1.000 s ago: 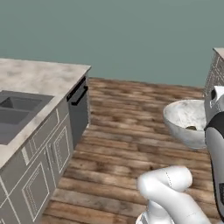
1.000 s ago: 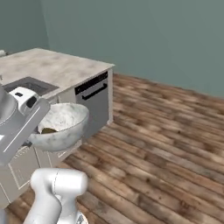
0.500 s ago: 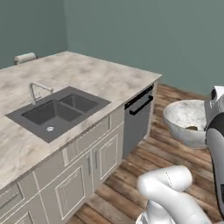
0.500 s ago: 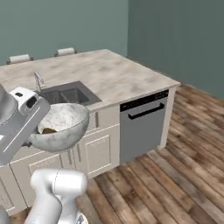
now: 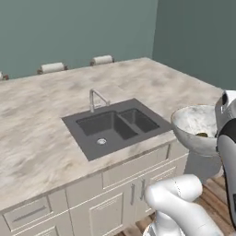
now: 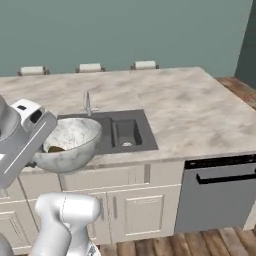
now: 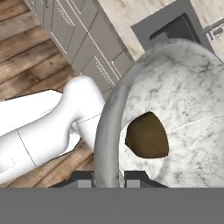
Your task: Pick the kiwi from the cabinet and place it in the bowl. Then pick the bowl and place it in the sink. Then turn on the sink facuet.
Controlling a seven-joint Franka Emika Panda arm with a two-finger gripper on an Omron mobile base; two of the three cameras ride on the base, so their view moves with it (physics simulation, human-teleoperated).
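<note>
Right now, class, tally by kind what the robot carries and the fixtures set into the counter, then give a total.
Bowl: 1
Kiwi, inside the bowl: 1
Sink, with two basins: 1
Sink facuet: 1
Total: 4

Robot arm (image 6: 65,220), rendered: glossy white shell made of smooth rounded segments, its lower link a fat curved tube ending in a domed cap. The upper link (image 6: 22,145) is a flatter, boxier white-grey casing with a small dark oval inset near its top corner. A dark grey band marks the joint on the forearm (image 5: 227,138). The tool (image 7: 108,178) ends in two small dark grey, square-edged tips.
</note>
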